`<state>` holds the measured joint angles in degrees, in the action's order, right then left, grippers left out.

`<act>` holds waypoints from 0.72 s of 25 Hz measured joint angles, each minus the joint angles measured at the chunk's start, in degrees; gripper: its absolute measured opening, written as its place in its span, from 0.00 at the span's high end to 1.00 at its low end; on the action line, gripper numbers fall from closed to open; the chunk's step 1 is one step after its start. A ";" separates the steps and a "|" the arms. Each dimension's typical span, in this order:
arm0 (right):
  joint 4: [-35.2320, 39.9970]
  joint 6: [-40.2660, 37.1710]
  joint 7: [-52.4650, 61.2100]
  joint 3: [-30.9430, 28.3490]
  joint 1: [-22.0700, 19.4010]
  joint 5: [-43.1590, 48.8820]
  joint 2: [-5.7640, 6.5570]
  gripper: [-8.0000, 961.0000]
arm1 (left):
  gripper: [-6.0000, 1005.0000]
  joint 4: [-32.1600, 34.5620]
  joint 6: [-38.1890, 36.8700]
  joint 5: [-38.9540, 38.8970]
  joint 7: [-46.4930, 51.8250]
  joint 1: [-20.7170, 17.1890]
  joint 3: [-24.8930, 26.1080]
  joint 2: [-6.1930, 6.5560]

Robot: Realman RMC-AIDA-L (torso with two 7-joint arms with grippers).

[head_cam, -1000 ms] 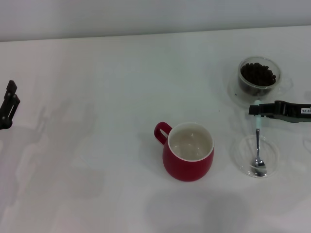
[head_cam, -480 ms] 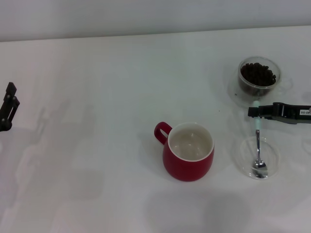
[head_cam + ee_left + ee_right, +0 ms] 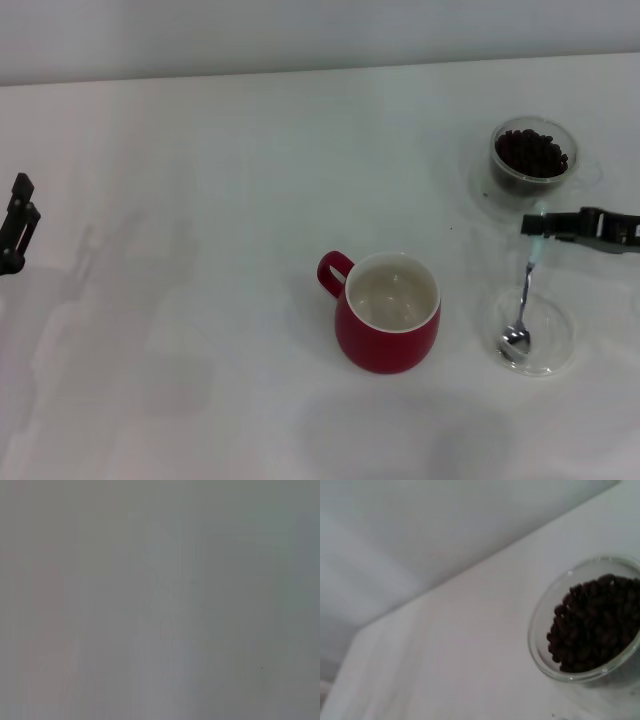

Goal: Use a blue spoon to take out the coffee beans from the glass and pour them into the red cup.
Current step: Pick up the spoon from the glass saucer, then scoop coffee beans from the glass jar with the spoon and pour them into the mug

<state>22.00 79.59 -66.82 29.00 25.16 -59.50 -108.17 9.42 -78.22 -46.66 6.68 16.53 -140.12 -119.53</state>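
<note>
Tilted more steeply than a moment ago, the blue spoon (image 3: 526, 294) has its pale handle end pinched in the right gripper (image 3: 540, 224), which has shifted toward the robot's right, while the bowl still sits in the shallow glass dish (image 3: 557, 345). Only the head view shows this, along with the red cup (image 3: 388, 312) mid-counter (image 3: 220, 200) and the left gripper (image 3: 16, 222) parked far left, fingers unreadable. The right wrist view shows the glass (image 3: 545, 655) heaped with coffee beans (image 3: 592, 622).

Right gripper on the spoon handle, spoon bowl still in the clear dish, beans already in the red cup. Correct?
Not quite: the head view shows the red cup empty, white inside. The coffee beans are all in the glass. The rest holds: right gripper on the blue spoon, its bowl in the clear dish.
</note>
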 joint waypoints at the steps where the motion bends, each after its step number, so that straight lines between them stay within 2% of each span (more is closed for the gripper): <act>1: 0.86 0.94 -0.01 0.00 -0.74 -1.30 -0.04 0.84 | 0.32 0.00 0.00 0.00 0.00 -0.04 -0.02 0.00; 5: 3.14 3.41 -0.01 -0.02 -3.15 -5.21 0.12 0.84 | 0.32 0.00 -0.04 -0.01 0.00 -0.19 -0.06 0.00; 14: 4.01 7.87 -0.03 -0.15 -5.25 -13.12 1.91 0.84 | 0.32 0.85 -0.09 -0.01 -0.10 -0.24 -0.06 0.00; 18: 5.46 8.30 -0.14 -0.19 -5.56 -16.97 1.77 0.84 | 0.32 1.56 -0.13 -0.01 -0.20 -0.42 -0.07 0.06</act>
<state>27.46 87.89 -66.96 28.81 19.60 -76.47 -106.40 10.98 -78.35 -46.67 6.47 16.12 -140.19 -119.47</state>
